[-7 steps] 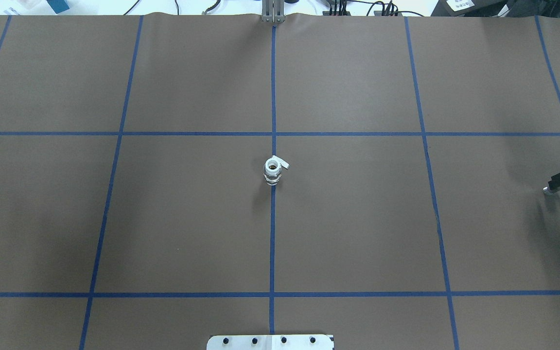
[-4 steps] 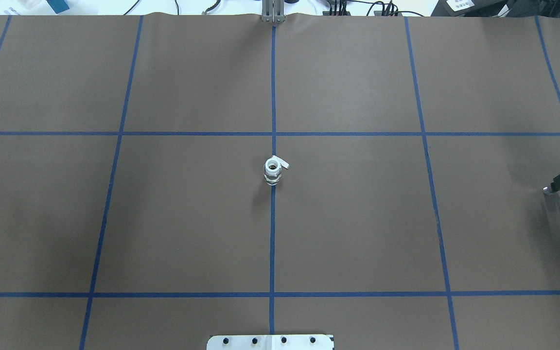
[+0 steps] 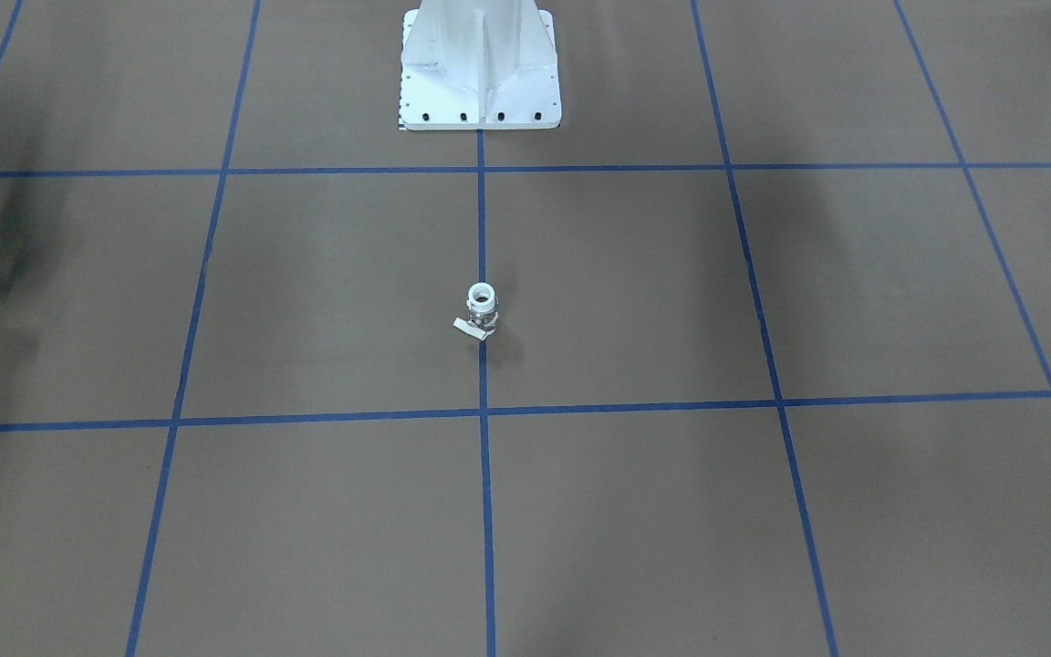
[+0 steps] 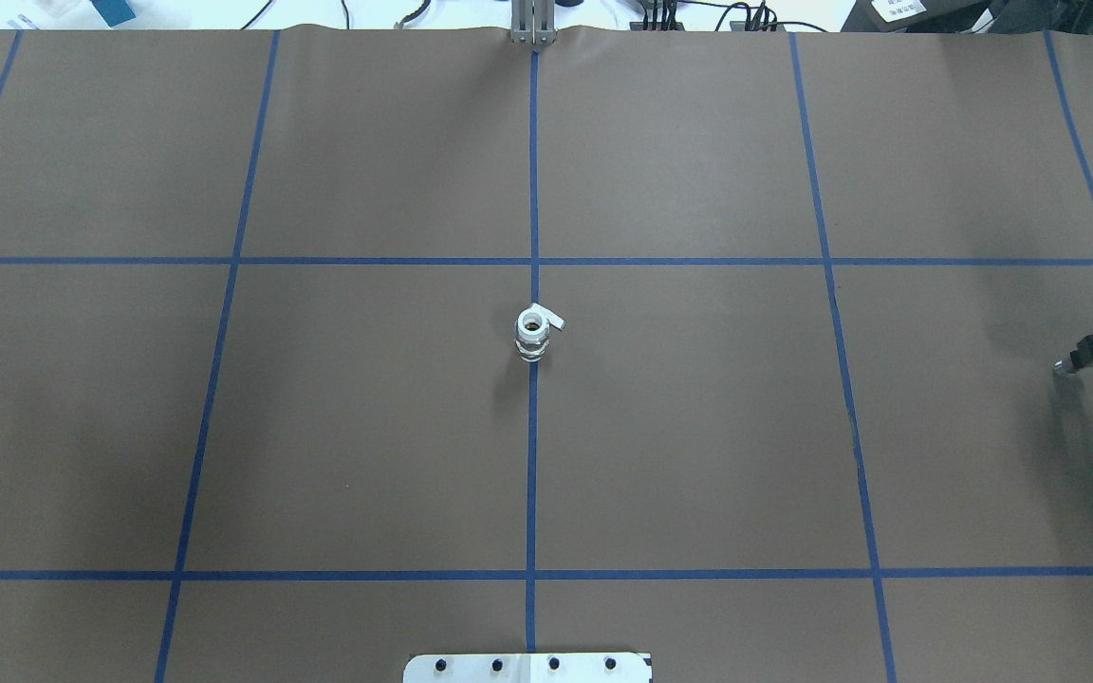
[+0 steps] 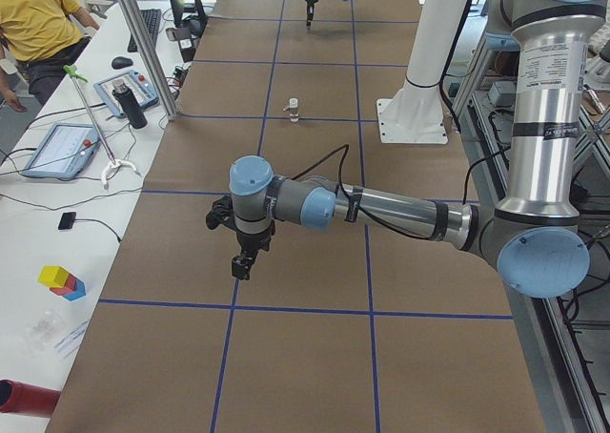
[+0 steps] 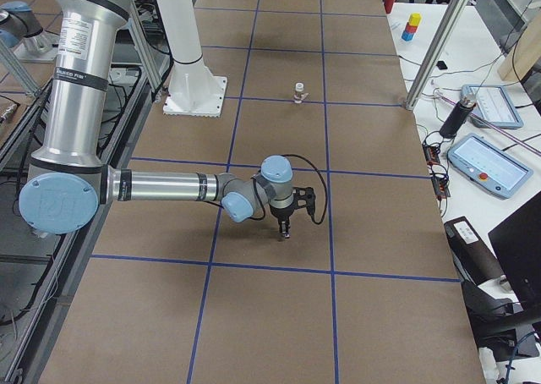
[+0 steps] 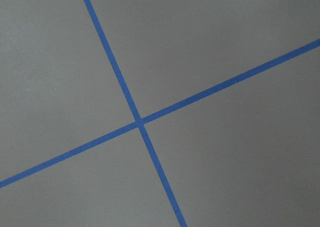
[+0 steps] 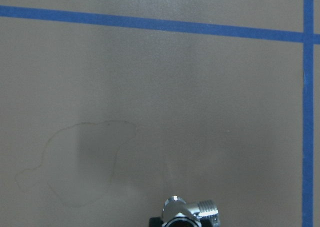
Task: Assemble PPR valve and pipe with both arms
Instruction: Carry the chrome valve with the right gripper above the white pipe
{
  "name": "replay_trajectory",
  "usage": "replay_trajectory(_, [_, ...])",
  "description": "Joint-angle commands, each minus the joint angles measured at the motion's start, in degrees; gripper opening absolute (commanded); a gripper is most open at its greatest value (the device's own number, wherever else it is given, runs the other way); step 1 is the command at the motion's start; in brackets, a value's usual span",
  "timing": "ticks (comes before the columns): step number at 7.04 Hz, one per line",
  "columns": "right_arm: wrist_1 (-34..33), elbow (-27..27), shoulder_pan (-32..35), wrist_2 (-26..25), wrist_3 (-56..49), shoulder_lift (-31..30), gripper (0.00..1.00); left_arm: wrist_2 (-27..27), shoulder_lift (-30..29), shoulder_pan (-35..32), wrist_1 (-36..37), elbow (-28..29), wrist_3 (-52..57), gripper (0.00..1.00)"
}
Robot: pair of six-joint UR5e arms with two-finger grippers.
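The PPR valve (image 4: 531,334) stands upright on the centre tape line, white ring end up, with its small lever to the far side. It also shows in the front view (image 3: 481,310) and both side views (image 5: 293,109) (image 6: 298,91). My right gripper (image 4: 1078,362) is at the table's right edge, far from the valve. It is shut on the silver pipe (image 4: 1065,368) and holds it low over the table. The pipe shows at the bottom of the right wrist view (image 8: 187,214). My left gripper (image 5: 241,266) points down over the left side of the table. I cannot tell its state.
The white bolted pedestal base (image 3: 480,68) stands on the robot's side of the table. Blue tape lines (image 7: 139,121) divide the brown table cover. Tablets, a bottle and blocks lie on side tables beyond the far edge (image 6: 478,156). A person (image 5: 33,18) sits at the far side.
The right gripper's black tip looks slimmer in the overhead view, and the pipe end has shifted slightly. The valve has not moved.
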Motion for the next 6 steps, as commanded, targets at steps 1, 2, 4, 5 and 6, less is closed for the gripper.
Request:
replay_trajectory(1, [-1.4,0.4,0.7,1.4,0.2,3.2,0.00,-1.1,0.1,-0.1,0.1,2.3,-4.1,1.00])
replay_trajectory(2, [-5.8,1.5,2.4,2.7,0.2,6.0,0.00,-5.1,1.3,-0.7,0.0,4.0,-7.4,1.00])
replay_trajectory(4, [-21.0,9.7,2.8,3.2,0.5,11.5,0.00,-11.1,2.9,-7.5,1.2,3.7,-7.2,1.00])
replay_trajectory(5, [-29.5,11.9,2.8,3.1,0.8,16.4,0.00,-11.0,3.9,-9.1,1.2,3.7,-4.4,1.00])
replay_trajectory(6, [-34.5,12.0,2.8,3.0,1.6,21.1,0.00,-10.6,4.0,-10.5,1.3,3.7,-0.4,1.00])
